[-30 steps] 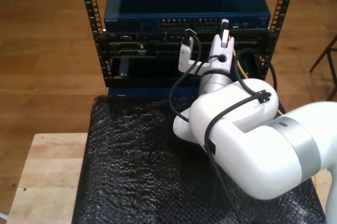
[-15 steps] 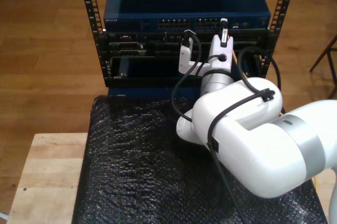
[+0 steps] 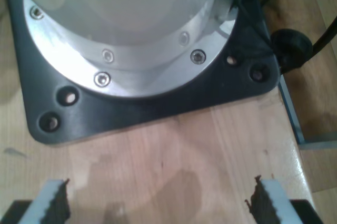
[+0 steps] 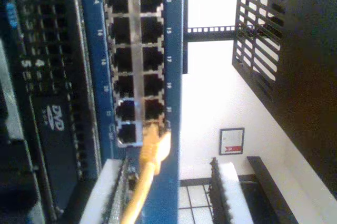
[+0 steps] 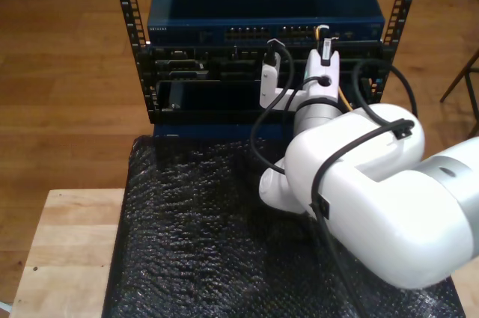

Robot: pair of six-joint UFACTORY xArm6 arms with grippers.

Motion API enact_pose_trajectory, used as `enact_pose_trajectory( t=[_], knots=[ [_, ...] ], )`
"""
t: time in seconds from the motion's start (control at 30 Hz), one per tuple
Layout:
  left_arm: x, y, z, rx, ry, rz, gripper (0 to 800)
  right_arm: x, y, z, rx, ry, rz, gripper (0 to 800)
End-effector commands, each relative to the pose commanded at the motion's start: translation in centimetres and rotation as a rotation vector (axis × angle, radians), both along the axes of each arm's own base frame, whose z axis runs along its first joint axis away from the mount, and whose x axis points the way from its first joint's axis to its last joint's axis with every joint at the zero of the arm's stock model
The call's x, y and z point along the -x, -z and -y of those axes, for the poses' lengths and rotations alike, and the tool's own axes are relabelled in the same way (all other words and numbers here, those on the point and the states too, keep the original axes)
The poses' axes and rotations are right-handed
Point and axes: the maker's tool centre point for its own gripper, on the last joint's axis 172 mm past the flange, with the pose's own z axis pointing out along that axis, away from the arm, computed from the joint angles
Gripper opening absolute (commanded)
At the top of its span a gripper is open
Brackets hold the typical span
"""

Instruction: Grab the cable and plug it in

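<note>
My second claw (image 4: 168, 192) grips the cable (image 4: 145, 174) just behind its plug (image 4: 154, 142), whose tip sits at the mouth of a port on the blue switch (image 4: 174, 50). A slight tilt could jam it against the port edge. The arm reaches forward, wrist level with the rack. My first claw (image 3: 158, 205) hangs released above a wooden counter (image 3: 174, 166).

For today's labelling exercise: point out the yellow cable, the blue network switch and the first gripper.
cable (image 4: 152, 147): second wrist view, on its plug end.
blue network switch (image 5: 262, 4): exterior view, on its top panel.
my first gripper (image 3: 160, 203): first wrist view, midway between fingertips.
</note>
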Motion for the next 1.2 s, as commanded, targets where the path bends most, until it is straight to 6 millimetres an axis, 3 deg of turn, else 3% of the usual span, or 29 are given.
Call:
enact_pose_trajectory(
  t=[0.37, 0.77, 1.2],
  knots=[
    [0.0, 0.0, 0.0, 0.0, 0.0, 0.0, 800, 2.3, -0.8, -0.3, -0.014, -0.053, -0.107, 497],
    [0.0, 0.0, 0.0, 0.0, 0.0, 0.0, 800, 3.7, -4.1, 0.4, -0.078, -0.112, -0.205, 550],
    [0.0, 0.0, 0.0, 0.0, 0.0, 0.0, 800, 4.0, -6.6, 7.1, -0.019, -0.155, -0.423, 670]
  ],
)
